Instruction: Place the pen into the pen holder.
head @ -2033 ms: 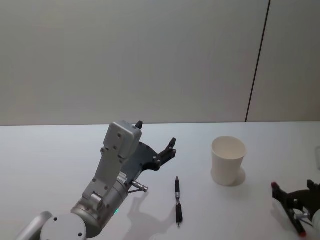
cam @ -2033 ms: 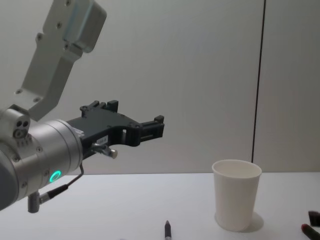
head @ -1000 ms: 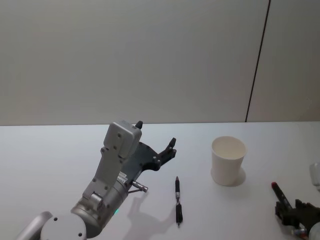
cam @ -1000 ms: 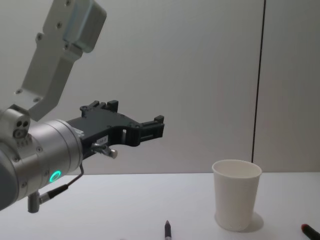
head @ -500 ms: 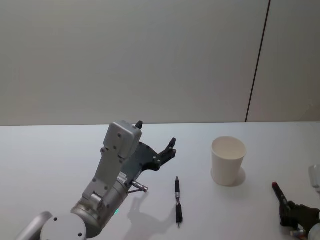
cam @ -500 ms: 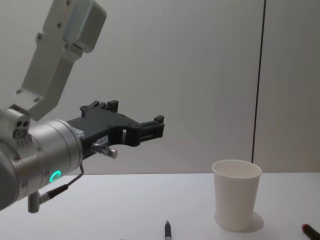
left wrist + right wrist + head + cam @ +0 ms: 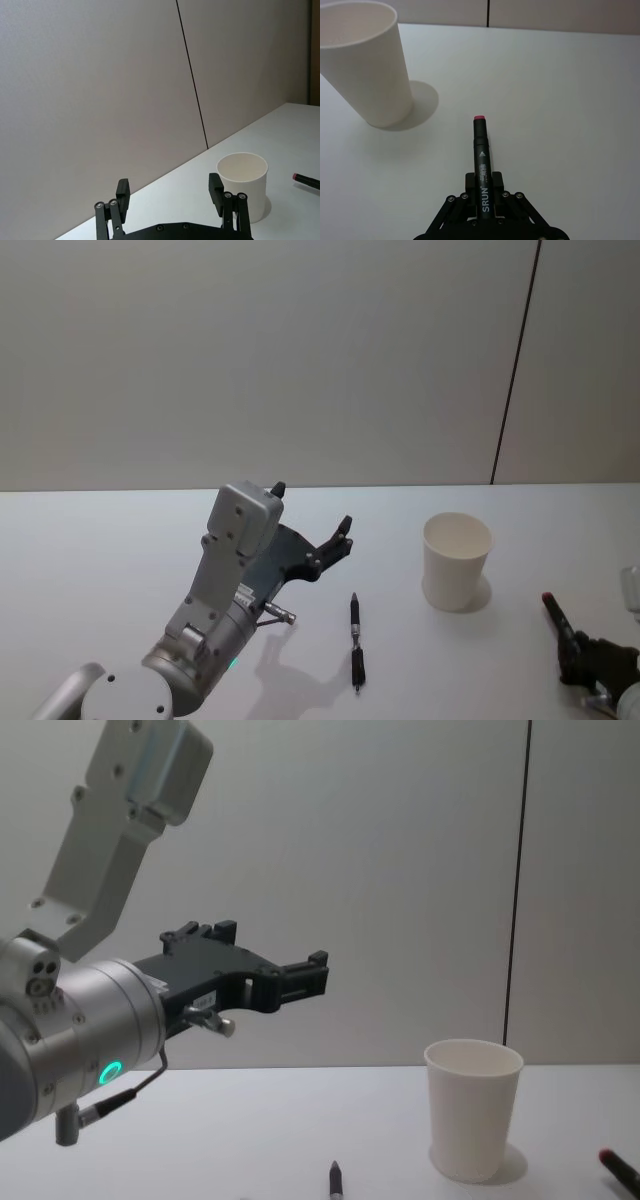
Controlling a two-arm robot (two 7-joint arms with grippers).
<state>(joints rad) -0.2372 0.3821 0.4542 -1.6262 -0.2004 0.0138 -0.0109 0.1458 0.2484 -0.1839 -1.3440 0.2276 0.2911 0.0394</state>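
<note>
White tabletop (image 7: pixel 100 540), open between things. We count two grippers: left gripper (image 7: pixel 312 506) spread, hanging left of centre; right gripper (image 7: pixel 484 186) near the right edge, clamped on a red-tipped marker (image 7: pixel 481 150). One pen holder (image 7: pixel 457 565) upright, right of centre. Two pens: that marker, plus black pen (image 7: pixel 355 635) lying mid-table.

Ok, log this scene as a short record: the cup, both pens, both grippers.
pen holder: white paper cup, upright on the table, nothing sticking out of it
marker: black with a red end, held in the right gripper, outside the cup
black pen: lying loose on the table, left of the cup
right gripper: shut on the marker, low at the near right
left gripper: open, holding nothing, raised above the table
</note>
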